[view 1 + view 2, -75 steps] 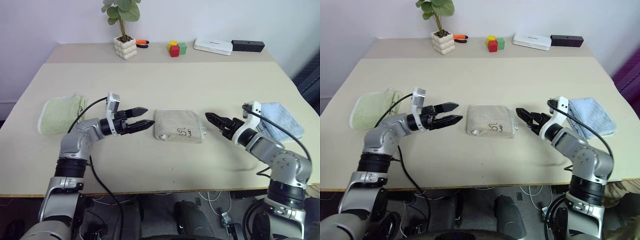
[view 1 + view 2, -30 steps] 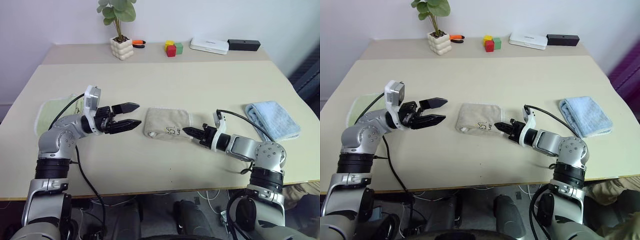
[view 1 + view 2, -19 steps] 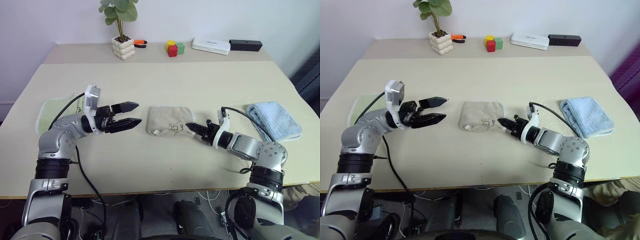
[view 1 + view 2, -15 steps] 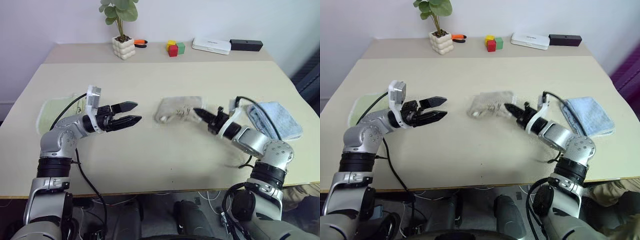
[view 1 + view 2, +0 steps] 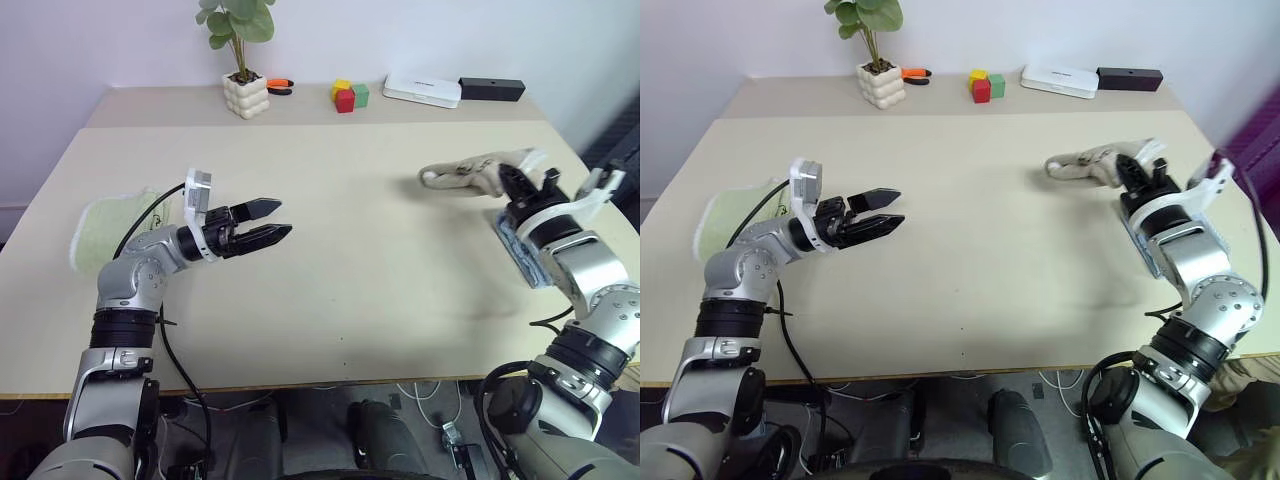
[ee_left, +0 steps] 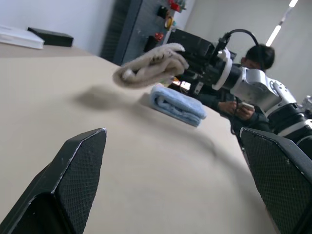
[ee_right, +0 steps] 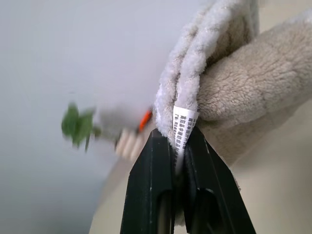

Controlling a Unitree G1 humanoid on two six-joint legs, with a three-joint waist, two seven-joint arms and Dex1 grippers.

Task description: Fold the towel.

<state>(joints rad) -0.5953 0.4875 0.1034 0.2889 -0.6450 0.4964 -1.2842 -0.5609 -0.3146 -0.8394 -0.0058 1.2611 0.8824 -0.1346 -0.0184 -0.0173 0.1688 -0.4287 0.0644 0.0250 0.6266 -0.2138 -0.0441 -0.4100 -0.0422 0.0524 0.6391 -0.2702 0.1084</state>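
Note:
The beige towel (image 5: 462,175), folded into a thick bundle, hangs in the air over the table's right side. My right gripper (image 5: 506,180) is shut on its right end, and the rest sticks out leftward. In the right wrist view the black fingers (image 7: 151,185) pinch the towel (image 7: 234,97) by its white label. My left gripper (image 5: 283,218) hovers open above the left middle of the table, pointing right, with nothing between its fingers. The left wrist view shows the lifted towel (image 6: 151,63) far ahead of its fingers (image 6: 73,180).
A light blue folded towel (image 5: 527,255) lies under my right arm. A pale green one (image 5: 108,228) lies at the left edge. At the back stand a potted plant (image 5: 248,95), coloured blocks (image 5: 348,96), a white box (image 5: 424,91) and a black box (image 5: 492,89). A person (image 6: 253,58) sits beyond the table.
My right gripper has lifted the towel off the table's middle and swung it up and to the right, over the blue towel. The left gripper has stayed where it was, open.

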